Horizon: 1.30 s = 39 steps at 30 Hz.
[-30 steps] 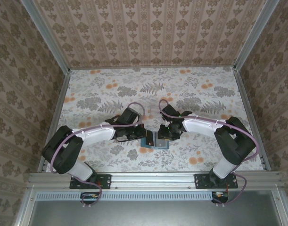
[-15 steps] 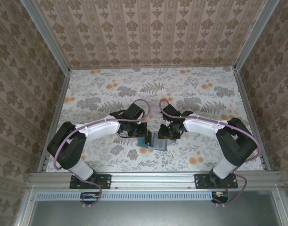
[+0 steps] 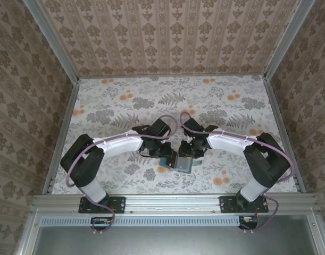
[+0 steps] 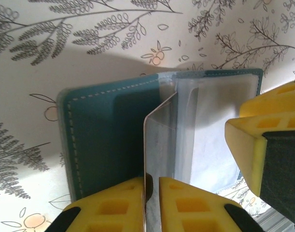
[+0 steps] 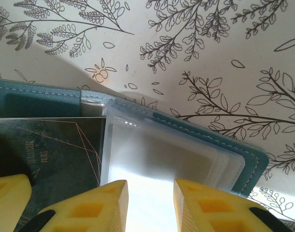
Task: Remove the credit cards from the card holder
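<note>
The teal wallet (image 4: 108, 130) lies open on the flowered table (image 4: 36, 77), near the front middle between the 2 arms. The left gripper (image 4: 151, 186) is closing on 1 dark grey card (image 5: 46, 150), which stands on edge, tilted, over the wallet's fold. Whether its far end is in a pocket I cannot tell. The right gripper (image 5: 149, 193) has its fingers apart, tips down at the clear pocket (image 5: 157, 150) of the right panel.

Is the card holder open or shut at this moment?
Open. The card holder lies spread on the table, clear sleeves up; a card stands between the left hand's fingers.
</note>
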Available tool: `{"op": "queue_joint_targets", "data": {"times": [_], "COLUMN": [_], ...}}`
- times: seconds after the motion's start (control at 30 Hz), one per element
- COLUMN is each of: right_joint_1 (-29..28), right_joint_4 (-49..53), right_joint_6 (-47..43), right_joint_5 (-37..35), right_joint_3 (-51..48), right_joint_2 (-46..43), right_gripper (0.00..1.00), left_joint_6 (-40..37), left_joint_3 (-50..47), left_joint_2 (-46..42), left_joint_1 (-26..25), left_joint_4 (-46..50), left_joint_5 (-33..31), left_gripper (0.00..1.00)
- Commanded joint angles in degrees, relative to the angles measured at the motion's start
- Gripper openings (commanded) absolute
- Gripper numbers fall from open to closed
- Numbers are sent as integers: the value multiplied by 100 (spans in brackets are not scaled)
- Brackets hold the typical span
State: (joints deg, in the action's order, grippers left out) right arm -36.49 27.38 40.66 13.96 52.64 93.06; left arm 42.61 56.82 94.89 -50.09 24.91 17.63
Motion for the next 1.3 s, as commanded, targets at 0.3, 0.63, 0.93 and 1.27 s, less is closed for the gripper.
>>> {"op": "queue_joint_targets", "data": {"times": [0.3,0.63,0.93,1.27], "right_joint_1": [28,93,236,548], "right_joint_4": [214,631,836,1191], "right_joint_6": [-63,-168,-302,-523], "right_joint_5": [-141,-364,-453,-606], "right_joint_3": [-16,82,125,150], "right_joint_2": [-125,-538,-700,-1003], "right_gripper": [31,31,31,31], "left_joint_6": [152,-326,-1849,-5202], "left_joint_3": [144,457,1061,2393], "left_joint_2": [-161,-522,-508,11], "left_joint_1": [-91,-29,205,304], "left_joint_4": [230,698,1204,2381], "left_joint_5": [-195,-527,-449,-960], "left_gripper": [3,2,0,0]}}
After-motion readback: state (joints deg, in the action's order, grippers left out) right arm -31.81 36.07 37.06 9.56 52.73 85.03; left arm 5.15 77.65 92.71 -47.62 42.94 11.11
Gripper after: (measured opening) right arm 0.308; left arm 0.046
